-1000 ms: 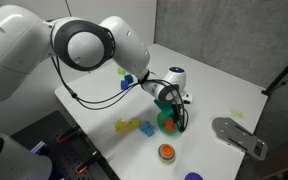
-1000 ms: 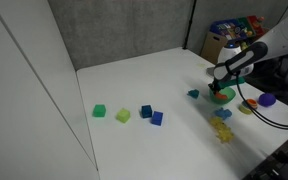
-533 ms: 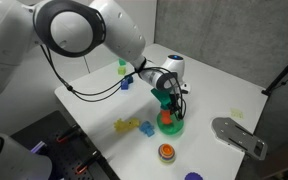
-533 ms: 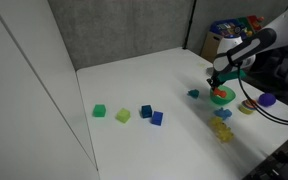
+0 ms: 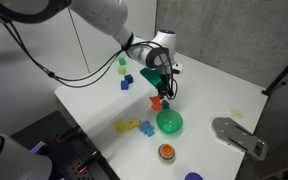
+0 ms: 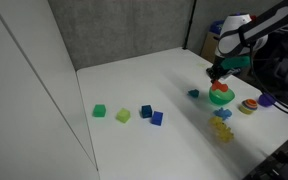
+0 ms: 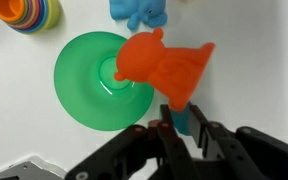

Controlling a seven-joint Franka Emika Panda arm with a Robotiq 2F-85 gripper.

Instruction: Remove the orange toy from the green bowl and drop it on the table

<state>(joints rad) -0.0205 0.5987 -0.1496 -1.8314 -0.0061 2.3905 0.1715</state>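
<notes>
My gripper [image 7: 181, 112] is shut on the orange toy [image 7: 159, 62], a blocky orange-red piece. The toy hangs in the air above the green bowl [image 7: 84, 90], which stands empty on the white table [image 7: 254, 70]. In both exterior views the gripper [image 5: 162, 84] [image 6: 220, 71] holds the toy [image 5: 156, 102] [image 6: 220, 87] clear of the bowl [image 5: 170, 124] [image 6: 220, 99], raised above the table [image 5: 209, 95] [image 6: 134, 85].
Yellow toy pieces [image 5: 132, 126] [image 6: 222, 131] lie by the bowl. A stack of nested coloured cups [image 5: 166, 152] [image 6: 249, 105] and a purple piece [image 6: 267, 99] are near the edge. A blue toy [image 7: 139, 10] [image 6: 193, 94] is close. Blue and green blocks [image 6: 149, 114] [image 6: 99, 111] lie farther off.
The gripper has risen from inside the green bowl with the orange toy in it and moved up and away from the bowl. The bowl stays in place.
</notes>
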